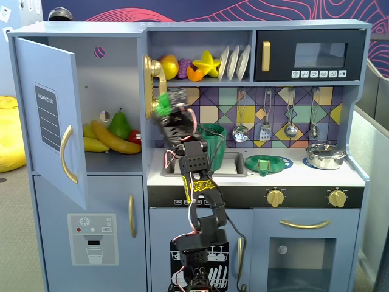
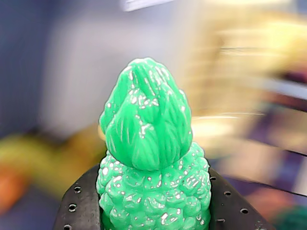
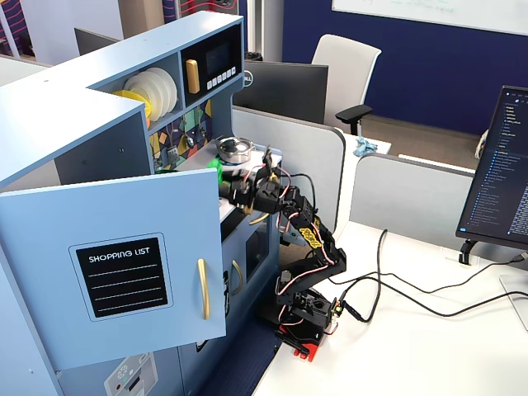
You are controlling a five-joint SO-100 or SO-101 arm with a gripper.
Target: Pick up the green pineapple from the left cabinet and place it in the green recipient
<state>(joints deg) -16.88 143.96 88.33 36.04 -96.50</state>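
Note:
My gripper is shut on the green pineapple and holds it in the air in front of the gold handle, just right of the left cabinet's opening. In the wrist view the bumpy bright-green pineapple stands upright between my black fingers, filling the middle. The cabinet's blue door hangs open. The green recipient, a dark-green ribbed cup, stands by the sink behind my arm, below and right of the gripper. In the other fixed view the gripper tip shows just past the top corner of the open door.
A banana and a dark-green pear lie in the cabinet. A flat green strainer dish and a steel pot sit on the counter. Fruit and plates fill the upper shelf, with the black microwave to its right.

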